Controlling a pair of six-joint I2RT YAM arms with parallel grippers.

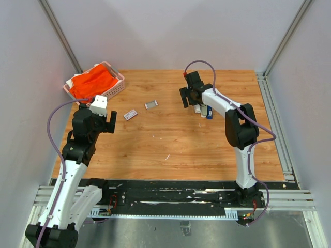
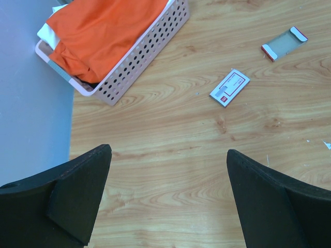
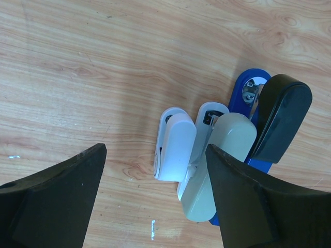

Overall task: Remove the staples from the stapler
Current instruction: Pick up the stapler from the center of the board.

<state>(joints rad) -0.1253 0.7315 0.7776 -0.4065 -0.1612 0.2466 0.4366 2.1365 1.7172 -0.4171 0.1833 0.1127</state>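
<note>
While right jaws gape wide, stapler [image 3: 282,116] sits off-centre, nr one jaw.

We see a wooden table [image 1: 170,150] enclosed by plain grey walls [image 1: 170,31]. Metal posts [image 1: 59,33] mark its back corners.

Wood-look table [image 2: 170,155], with plastic, cloth and metal on it.
The table is smooth, satin-finished wood grain. The basket [image 2: 139,57] is matt perforated plastic, and the cloth [image 2: 103,31] looks soft. The stapler [image 3: 276,119] has glossy blue plastic, a smooth black top and a bright metal piece. The box [image 2: 229,88] may be card.
</note>
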